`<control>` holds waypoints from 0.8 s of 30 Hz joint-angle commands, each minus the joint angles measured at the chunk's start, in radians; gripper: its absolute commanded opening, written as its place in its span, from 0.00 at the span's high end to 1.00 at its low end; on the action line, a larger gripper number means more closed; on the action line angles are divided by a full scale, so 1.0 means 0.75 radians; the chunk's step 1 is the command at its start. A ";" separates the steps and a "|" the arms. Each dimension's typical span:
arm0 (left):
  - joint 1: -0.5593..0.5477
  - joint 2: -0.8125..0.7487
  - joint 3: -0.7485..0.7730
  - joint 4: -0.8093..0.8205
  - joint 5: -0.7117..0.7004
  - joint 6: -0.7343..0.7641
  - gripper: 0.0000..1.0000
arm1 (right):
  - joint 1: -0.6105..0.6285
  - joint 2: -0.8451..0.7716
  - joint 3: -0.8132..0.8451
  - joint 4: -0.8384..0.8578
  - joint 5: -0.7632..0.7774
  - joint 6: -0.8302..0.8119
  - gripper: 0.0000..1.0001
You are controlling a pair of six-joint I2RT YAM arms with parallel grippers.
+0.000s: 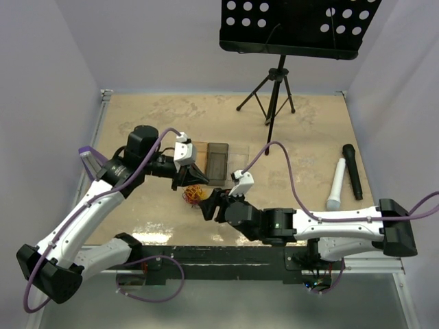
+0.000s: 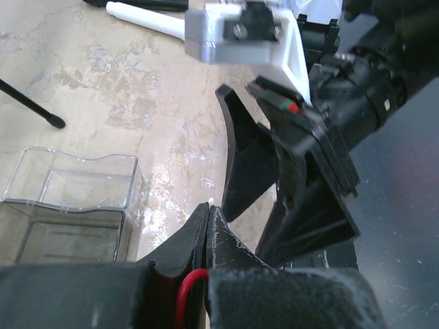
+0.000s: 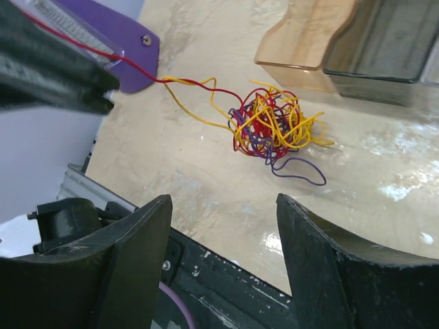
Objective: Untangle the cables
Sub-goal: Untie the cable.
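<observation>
The cables point(image 1: 193, 195) lie as a small tangled ball of thin yellow, orange, red and purple wires; the right wrist view shows the ball point(image 3: 274, 127) on the table with a purple loop trailing out. My left gripper point(image 1: 182, 181) is shut on a red cable point(image 2: 184, 295), which runs taut from its fingers point(image 3: 62, 68) to the ball. Its jaws are pressed together point(image 2: 208, 205). My right gripper point(image 1: 209, 204) is open and empty, just right of the ball, with its fingers point(image 3: 137, 240) apart above the table's near edge.
Three see-through plastic boxes point(image 1: 218, 161) lie just behind the tangle, two of them also in the left wrist view point(image 2: 68, 199). A white microphone point(image 1: 336, 184) and a black microphone point(image 1: 353, 171) lie at the right. A music stand tripod point(image 1: 274, 96) stands at the back.
</observation>
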 commanded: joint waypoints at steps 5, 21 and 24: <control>-0.001 -0.027 0.187 -0.038 -0.002 -0.094 1.00 | 0.139 0.207 0.028 0.509 0.373 -0.379 0.30; -0.001 -0.060 0.210 0.048 -0.029 -0.298 1.00 | 0.258 0.597 0.227 1.203 0.822 -0.923 0.28; -0.001 -0.056 0.218 0.069 -0.018 -0.335 1.00 | 0.254 0.702 0.294 1.361 0.899 -1.062 0.30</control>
